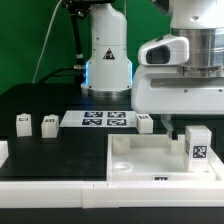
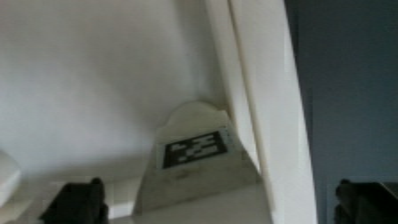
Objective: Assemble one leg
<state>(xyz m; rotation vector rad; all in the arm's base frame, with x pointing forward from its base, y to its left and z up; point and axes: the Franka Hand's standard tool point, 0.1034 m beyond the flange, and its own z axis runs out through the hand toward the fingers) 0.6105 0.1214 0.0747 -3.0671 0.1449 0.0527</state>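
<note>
A leg (image 1: 196, 142), a small white block with a black-and-white tag, stands at the near right corner of the large white tray (image 1: 140, 160) on the exterior view's right. My gripper (image 1: 181, 128) hangs just above and slightly behind it. In the wrist view the same leg (image 2: 196, 150) rests against the tray's raised rim (image 2: 253, 90), between my two dark fingertips (image 2: 80, 200), which stand wide apart on either side without touching it. The gripper (image 2: 222, 205) is open and empty.
Two more small white legs (image 1: 22, 122) (image 1: 48, 123) stand on the black table at the exterior view's left, and another (image 1: 145, 122) beside the marker board (image 1: 105, 119). The robot base (image 1: 108, 60) rises behind. The tray has round corner sockets (image 1: 120, 147).
</note>
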